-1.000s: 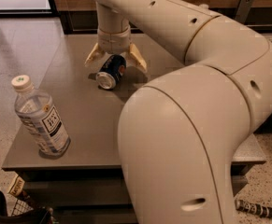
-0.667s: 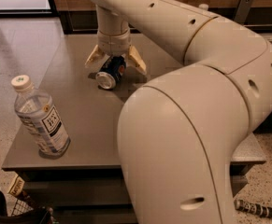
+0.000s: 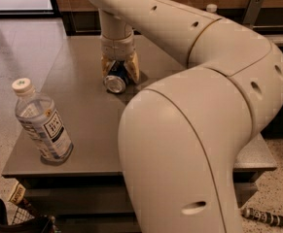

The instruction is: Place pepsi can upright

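The pepsi can (image 3: 115, 83) lies on its side on the grey table (image 3: 87, 130), its silver end facing me and a bit of blue showing behind it. My gripper (image 3: 119, 74) comes down from above at the table's middle back. Its tan fingers (image 3: 132, 67) are closing around both sides of the can. The can rests on the table top. My large cream arm fills the right half of the view and hides that part of the table.
A clear plastic bottle (image 3: 41, 125) with a white cap stands upright near the table's front left corner. A white cap (image 3: 211, 7) shows behind the arm at the back. A basket (image 3: 14, 217) sits on the floor at lower left, and a dark striped object (image 3: 267, 218) at lower right.
The gripper's fingers have partly closed inward from a wide spread around the can. The can has turned a little and the bottle has stayed in place.
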